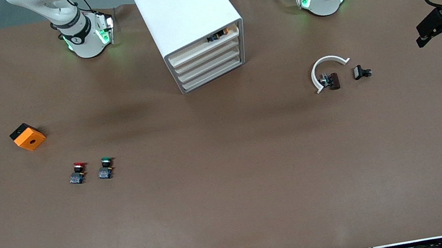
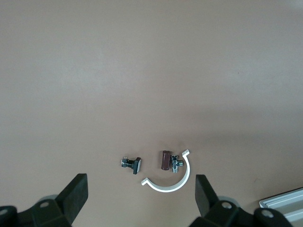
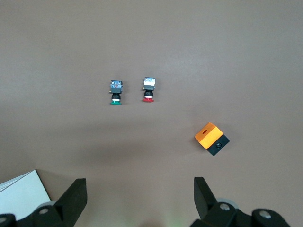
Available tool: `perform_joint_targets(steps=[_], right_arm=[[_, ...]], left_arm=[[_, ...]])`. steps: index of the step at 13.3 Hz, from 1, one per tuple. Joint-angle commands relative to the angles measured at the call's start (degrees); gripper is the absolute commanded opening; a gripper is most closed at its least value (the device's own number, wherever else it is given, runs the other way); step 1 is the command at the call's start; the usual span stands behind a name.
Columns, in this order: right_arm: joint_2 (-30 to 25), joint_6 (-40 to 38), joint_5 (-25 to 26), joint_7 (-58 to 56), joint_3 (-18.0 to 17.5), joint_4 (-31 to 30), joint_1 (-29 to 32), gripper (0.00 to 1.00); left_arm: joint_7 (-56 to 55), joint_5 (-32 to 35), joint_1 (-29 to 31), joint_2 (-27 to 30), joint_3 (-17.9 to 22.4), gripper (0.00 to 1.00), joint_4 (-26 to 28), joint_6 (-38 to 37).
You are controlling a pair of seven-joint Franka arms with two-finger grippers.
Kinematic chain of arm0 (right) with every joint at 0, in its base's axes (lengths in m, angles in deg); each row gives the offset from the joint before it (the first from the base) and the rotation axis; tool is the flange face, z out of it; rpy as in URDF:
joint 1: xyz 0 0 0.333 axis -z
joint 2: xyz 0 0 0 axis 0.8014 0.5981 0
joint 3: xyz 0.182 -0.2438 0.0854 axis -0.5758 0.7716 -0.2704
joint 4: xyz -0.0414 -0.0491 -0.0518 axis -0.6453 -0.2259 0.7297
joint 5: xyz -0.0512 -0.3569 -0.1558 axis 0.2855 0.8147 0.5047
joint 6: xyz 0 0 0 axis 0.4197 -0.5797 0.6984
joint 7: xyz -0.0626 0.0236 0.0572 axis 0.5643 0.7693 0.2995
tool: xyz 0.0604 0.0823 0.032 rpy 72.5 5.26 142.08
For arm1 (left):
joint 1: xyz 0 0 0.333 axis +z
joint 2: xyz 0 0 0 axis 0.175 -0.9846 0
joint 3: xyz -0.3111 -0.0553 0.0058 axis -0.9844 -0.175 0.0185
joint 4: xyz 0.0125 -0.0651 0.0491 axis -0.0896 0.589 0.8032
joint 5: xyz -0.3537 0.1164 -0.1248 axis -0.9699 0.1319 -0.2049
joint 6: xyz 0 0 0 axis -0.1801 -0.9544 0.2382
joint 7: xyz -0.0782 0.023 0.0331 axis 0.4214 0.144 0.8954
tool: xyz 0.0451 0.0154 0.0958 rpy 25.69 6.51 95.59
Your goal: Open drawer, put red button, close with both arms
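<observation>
Red button [image 1: 78, 172]: round mushroom cap, untouched

Brown table [image 1: 232, 194]; white cabinet [image 1: 185, 17]; orange cube [image 1: 28, 136]; red button [image 1: 77, 172]; green button [image 1: 105, 167]; white clip [image 1: 325, 68]

Left gripper [image 2: 141, 194]: fingers spread wide, nothing between them, held above the brown table [image 2: 142, 71]. On the table: a white clip [image 2: 171, 182], C-shaped; a brown part [image 2: 164, 160] inside its curve; a small black part [image 2: 131, 163] beside it at 9 o'clock. At 3 o'clock from the gripper, a white cabinet corner [image 2: 284, 198].
</observation>
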Motion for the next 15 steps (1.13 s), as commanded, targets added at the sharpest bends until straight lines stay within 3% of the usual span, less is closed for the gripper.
perform_joint_targets(steps=[1,8,13,15], right_arm=[[-0.9,-0.2,-0.5,0.8,0.2,-0.1,-0.2,1.0],[-0.2,-0.6,0.1,0.7,0.4,1.7,0.0,1.0],[1.4,0.0,-0.5,0.5,0.4,2.8,0.5,1.0],[5.4,0.8,0.4,0.3,0.4,3.2,0.2,1.0]], left_arm=[[0.4,-0.4,0.1,-0.5,-0.1,1.0,-1.4,-1.2],[-1.5,-0.6,0.5,-1.4,0.1,1.0,-1.3,-1.3],[-12.5,-0.5,0.0,-5.5,0.0,1.0,-1.1,-2.3],[-14.4,-0.6,-0.3,-7.6,-0.1,1.0,-1.2,-2.3]])
